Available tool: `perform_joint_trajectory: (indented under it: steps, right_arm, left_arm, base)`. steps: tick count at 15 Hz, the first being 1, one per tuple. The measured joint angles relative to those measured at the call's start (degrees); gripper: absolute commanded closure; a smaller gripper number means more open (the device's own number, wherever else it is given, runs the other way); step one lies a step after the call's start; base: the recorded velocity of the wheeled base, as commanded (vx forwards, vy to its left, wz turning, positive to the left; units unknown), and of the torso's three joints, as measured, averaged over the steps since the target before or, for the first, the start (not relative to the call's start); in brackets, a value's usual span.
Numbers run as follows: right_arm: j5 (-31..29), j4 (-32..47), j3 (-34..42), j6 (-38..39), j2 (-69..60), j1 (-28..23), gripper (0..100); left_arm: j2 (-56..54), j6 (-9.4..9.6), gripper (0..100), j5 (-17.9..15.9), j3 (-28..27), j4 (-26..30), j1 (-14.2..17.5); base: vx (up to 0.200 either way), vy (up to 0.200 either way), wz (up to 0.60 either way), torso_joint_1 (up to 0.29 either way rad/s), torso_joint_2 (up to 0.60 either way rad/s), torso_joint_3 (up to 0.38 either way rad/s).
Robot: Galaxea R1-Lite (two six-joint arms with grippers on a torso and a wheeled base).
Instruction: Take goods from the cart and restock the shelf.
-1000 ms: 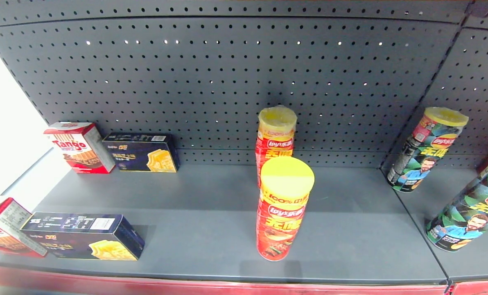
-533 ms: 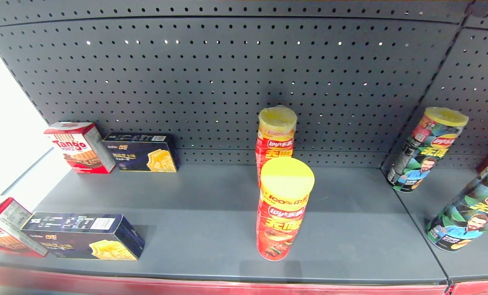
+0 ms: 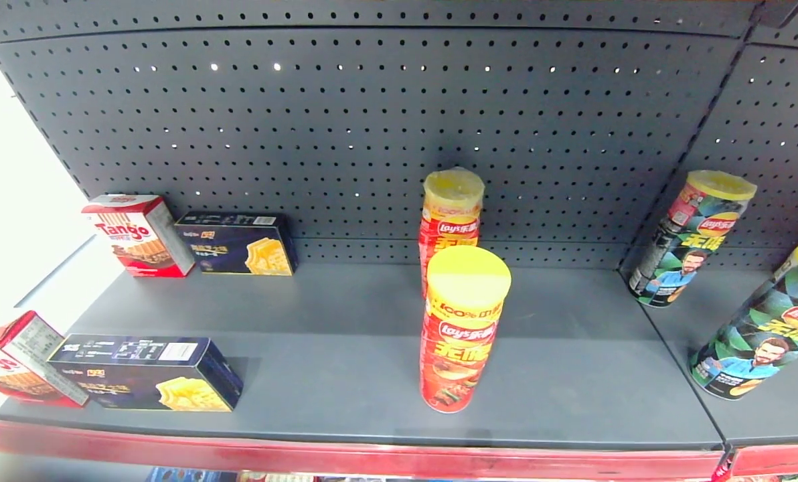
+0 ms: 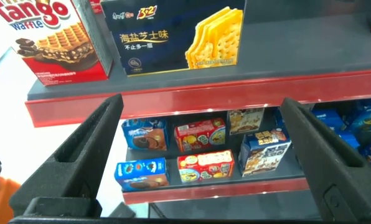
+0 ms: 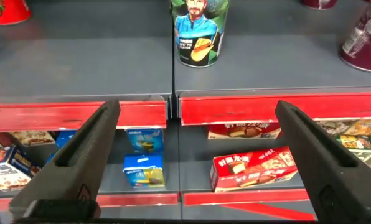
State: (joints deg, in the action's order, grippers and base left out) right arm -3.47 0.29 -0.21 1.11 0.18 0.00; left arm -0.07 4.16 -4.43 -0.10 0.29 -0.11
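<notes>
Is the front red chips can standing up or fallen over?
Standing up: the front red can rests on its base on the shelf, yellow lid on top.

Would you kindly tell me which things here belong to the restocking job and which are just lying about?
Job: the shelf; its goods: red crisp cans, green crisp cans, wafer boxes, dark blue biscuit boxes; left gripper and right gripper, both open, empty.
Lying about: packets on the lower shelf; the pegboard back.
</notes>
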Motion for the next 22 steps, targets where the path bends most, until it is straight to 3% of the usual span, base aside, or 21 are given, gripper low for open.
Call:
perform_joint_trajectory:
  steps: [11, 22]
  right_arm:
    - [-0.02, -0.05, 0.02, 0.01, -0.02, 0.0, 0]
    - [0.0, -0.05, 0.02, 0.0, -0.02, 0.0, 0]
  left_arm:
    - [0.0, -0.68, 0, 0.11, 0.0, 0.04, 0.0]
    - [0.0, -0.66, 0, 0.29, 0.0, 0.04, 0.01]
  base:
    - [0.0, -0.018, 0.0, 0.001, 0.0, 0.0]
    - [-0.073, 0.0, 0.0, 0.003, 0.0, 0.002]
